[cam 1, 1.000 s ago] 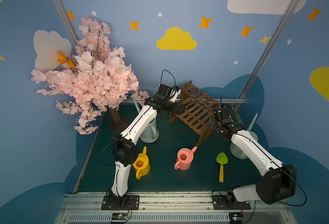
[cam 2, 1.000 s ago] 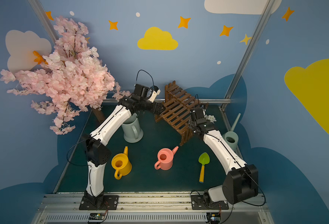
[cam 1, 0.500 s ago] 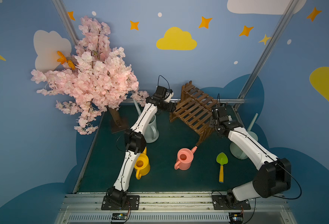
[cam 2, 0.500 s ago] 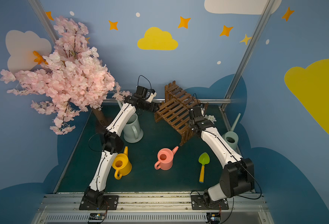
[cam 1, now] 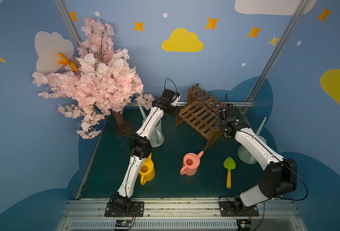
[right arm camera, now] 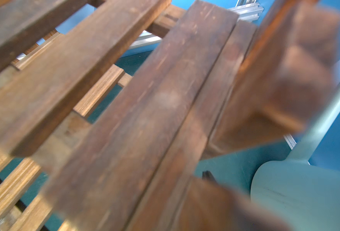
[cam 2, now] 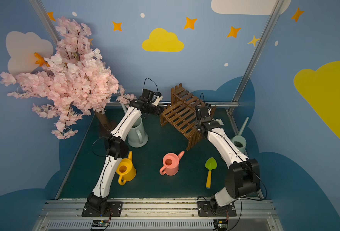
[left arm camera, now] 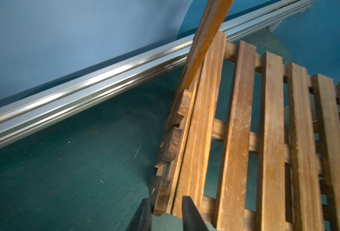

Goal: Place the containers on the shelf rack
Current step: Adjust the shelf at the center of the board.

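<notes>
Blue walls painted with clouds and stars enclose a dark green tabletop mat (cam 1: 175, 186). At the back of the mat stands the dark-brown slatted wooden two-tier shelf rack (cam 1: 199, 118), skewed to the mat's edges and empty.

All four plastic watering cans stand on the mat:
- The tall pale blue-grey cylinder (cam 1: 157, 134) is under the left forearm.
- The tall mint-green cone (cam 1: 247, 156) is behind the right arm.
- The small yellow one (cam 1: 147, 170) is near the front.
- The small salmon-pink one (cam 1: 191, 164) is also near the front.

The left gripper (left arm camera: 166, 212) is narrow, its fingers (left arm camera: 189, 214) bracketing the rack's end rail closely. The right gripper (cam 1: 219, 124) sits at the opposite end. Its wrist view is blurred wood, so I cannot tell how its jaws stand.

The step looks like a two-armed hold to straighten the rack. Both grips should be firm before either arm moves, and the arms should move together and level so the frame does not twist.

Room is tight. The pink can's spout lies just beside the rack's near leg, the metal rail (left arm camera: 85, 90) runs close behind, and a green-and-yellow trowel (cam 1: 229, 170) lies near the right arm. The freest ground is mid-mat, in front of the rack.
</notes>
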